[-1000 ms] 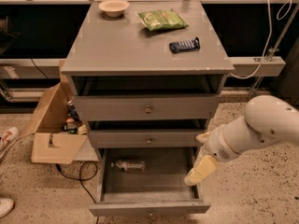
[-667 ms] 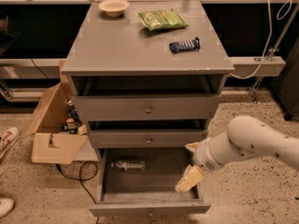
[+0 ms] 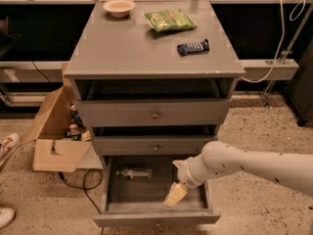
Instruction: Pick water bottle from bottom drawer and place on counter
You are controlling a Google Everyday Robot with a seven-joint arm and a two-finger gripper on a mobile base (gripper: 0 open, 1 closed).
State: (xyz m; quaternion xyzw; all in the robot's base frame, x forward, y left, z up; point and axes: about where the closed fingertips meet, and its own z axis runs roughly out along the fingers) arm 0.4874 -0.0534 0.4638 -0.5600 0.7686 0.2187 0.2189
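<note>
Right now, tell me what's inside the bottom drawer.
In the bottom drawer, the water bottle lies on its side, back left. The gripper hangs over the right side, hiding the floor beneath.

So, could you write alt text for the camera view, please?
The gripper hangs in the open bottom drawer, apart from the water bottle lying at its back. The counter holds a bowl, green bag and blue-wrapped snack.
</note>
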